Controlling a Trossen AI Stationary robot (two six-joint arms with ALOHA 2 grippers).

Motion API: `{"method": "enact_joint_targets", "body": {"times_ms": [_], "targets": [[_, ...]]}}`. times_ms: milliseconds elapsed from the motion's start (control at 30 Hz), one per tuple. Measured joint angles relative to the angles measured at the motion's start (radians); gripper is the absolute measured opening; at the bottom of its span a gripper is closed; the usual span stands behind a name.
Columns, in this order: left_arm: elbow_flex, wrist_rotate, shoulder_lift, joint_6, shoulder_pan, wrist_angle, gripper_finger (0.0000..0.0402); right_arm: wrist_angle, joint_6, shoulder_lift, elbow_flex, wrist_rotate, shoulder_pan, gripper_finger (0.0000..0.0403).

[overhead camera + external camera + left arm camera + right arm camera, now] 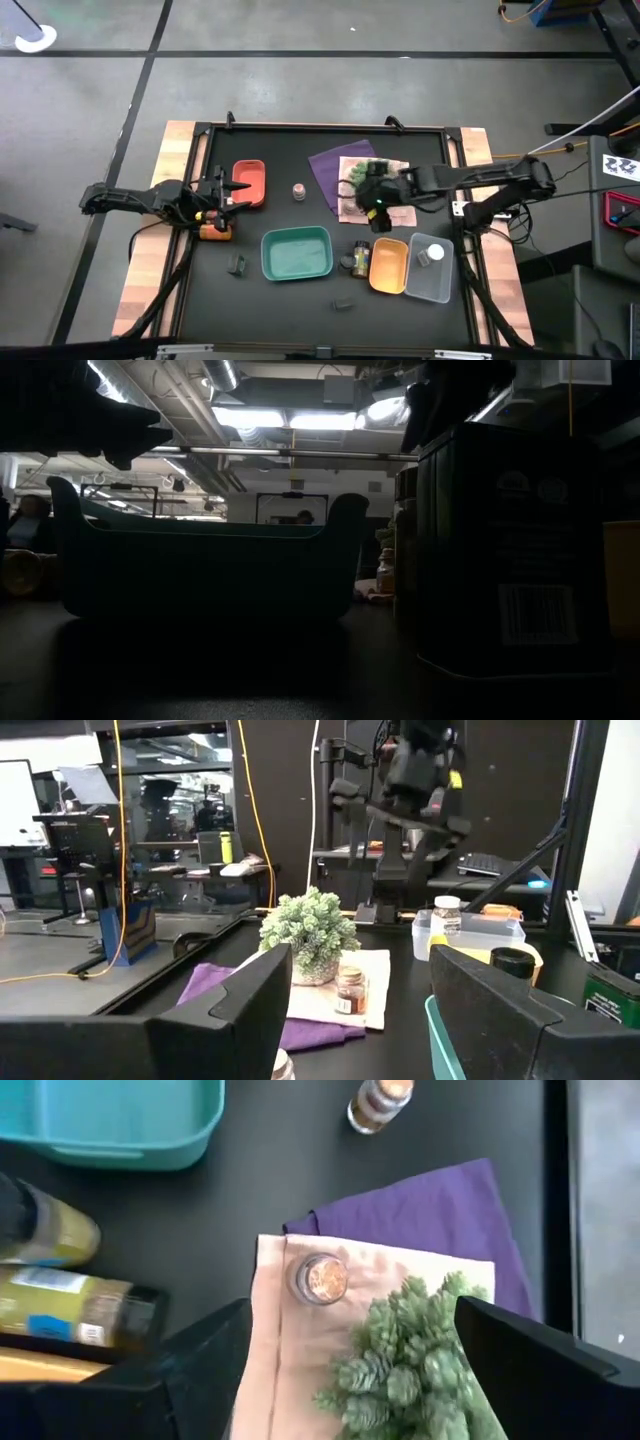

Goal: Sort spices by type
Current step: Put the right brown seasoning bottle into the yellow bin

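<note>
The teal tray (110, 1120) is looking like smooth, glossy plastic. The purple cloth (440, 1220) is lying soft and matt on the matt black table (300, 225), edged by pale wood (180, 140).

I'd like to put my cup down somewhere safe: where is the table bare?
The far strip of the table, behind the red tray, is bare, and so is the near left corner beside the teal tray. Crowded: around the green plant, cloths, orange tray and clear tray.
</note>
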Motion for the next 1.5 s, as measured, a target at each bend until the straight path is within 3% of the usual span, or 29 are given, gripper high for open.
{"method": "enact_joint_targets", "body": {"times_ms": [433, 667, 1000, 1500], "targets": [[0.0, 0.0, 0.0, 0.003, 0.0, -0.002, 0.0227, 0.061, -0.231, 0.199, 0.0, -0.145, -0.106, 0.0346], [0.0, 0.0, 0.0, 0.004, 0.0, -0.007, 0.0227, 0.099, -0.308, 0.246, 0.0, -0.279, -0.171, 0.0346], [0.0, 0.0, 0.0, 0.004, 0.0, -0.024, 0.0227, 0.12, -0.378, 0.251, 0.0, -0.29, -0.234, 0.0346], [0.0, 0.0, 0.0, 0.001, 0.0, -0.023, 0.0227, 0.121, -0.467, 0.382, 0.0, -0.331, -0.233, 0.0346]]}}
